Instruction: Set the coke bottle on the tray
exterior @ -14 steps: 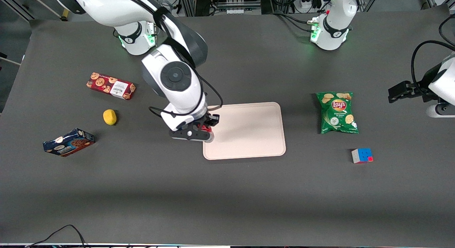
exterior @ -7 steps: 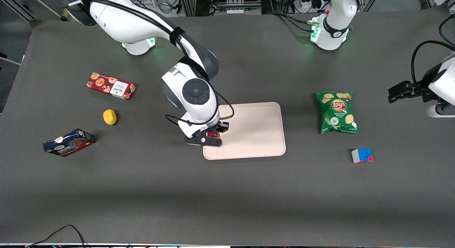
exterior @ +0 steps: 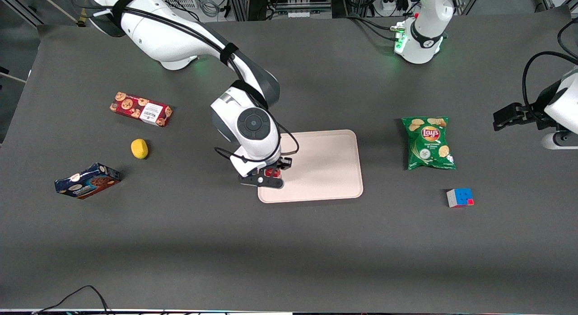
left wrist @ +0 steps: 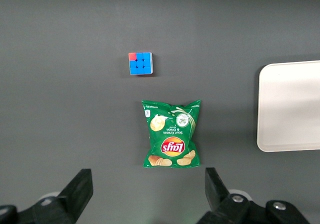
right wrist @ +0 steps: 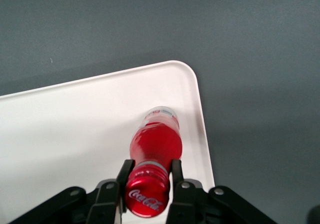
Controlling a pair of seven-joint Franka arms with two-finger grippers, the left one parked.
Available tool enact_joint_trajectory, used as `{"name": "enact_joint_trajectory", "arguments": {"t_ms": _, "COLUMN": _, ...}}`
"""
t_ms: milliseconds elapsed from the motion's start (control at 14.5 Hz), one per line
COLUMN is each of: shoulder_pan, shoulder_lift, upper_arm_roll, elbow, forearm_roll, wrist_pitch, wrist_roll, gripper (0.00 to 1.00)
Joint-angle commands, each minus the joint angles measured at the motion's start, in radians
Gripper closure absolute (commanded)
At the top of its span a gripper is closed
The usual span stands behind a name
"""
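Right wrist view: gripper (right wrist: 148,180) fingers (right wrist: 124,173) clamped on upright coke bottle (right wrist: 154,146) over tray (right wrist: 70,129) corner.

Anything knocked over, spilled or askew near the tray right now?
Nothing stands out. The gripper holds the coke bottle upright by its neck over the tray, near the corner. No spill shows, and the tray sits flat.
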Motion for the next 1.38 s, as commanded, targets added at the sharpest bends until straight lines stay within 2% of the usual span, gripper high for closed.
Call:
{"name": "enact_joint_trajectory", "arguments": {"t_ms": 0, "shoulder_pan": 0.004, "shoulder_lift": -0.01, "upper_arm_roll": 0.005, "elbow": -0.012, "forearm_roll": -0.043, "wrist_pitch": 0.019, "wrist_roll": 0.042, "gripper": 0.0}}
{"name": "enact_joint_trajectory", "arguments": {"t_ms": 276, "shoulder_pan": -0.01, "shoulder_lift": -0.034, "upper_arm_roll": 0.005, "elbow": -0.01, "forearm_roll": -0.041, "wrist_pitch": 0.016, "wrist_roll": 0.027, "gripper": 0.0}}
{"name": "enact_joint_trajectory", "arguments": {"t_ms": 552, "shoulder_pan": -0.087, "shoulder_lift": -0.184, "upper_arm_roll": 0.01, "elbow": -0.051, "forearm_roll": -0.02, "wrist_pitch": -0.018, "wrist_roll": -0.072, "gripper": 0.0}}
{"name": "enact_joint_trajectory", "arguments": {"t_ms": 759, "shoulder_pan": -0.189, "shoulder_lift": -0.335, "upper_arm_roll": 0.014, "elbow": -0.146, "forearm_roll": 0.077, "wrist_pitch": -0.036, "wrist_roll": -0.249, "gripper": 0.0}}
{"name": "enact_joint_trajectory", "arguments": {"t_ms": 966, "shoulder_pan": -0.285, "shoulder_lift": -0.537, "upper_arm_roll": -0.004, "elbow": -0.319, "forearm_roll": 0.158, "wrist_pitch": -0.038, "wrist_roll": -0.453, "gripper": 0.0}}
{"name": "enact_joint_trajectory", "arguments": {"t_ms": 1103, "shoulder_pan": -0.302, "shoulder_lift": -0.674, "upper_arm_roll": -0.083, "elbow": -0.437, "forearm_roll": 0.23, "wrist_pitch": -0.036, "wrist_roll": -0.58, "gripper": 0.0}}
{"name": "enact_joint_trajectory", "arguments": {"t_ms": 1310, "shoulder_pan": -0.303, "shoulder_lift": -0.826, "upper_arm_roll": -0.215, "elbow": -0.585, "forearm_roll": 0.249, "wrist_pitch": -0.041, "wrist_roll": -0.738, "gripper": 0.0}}
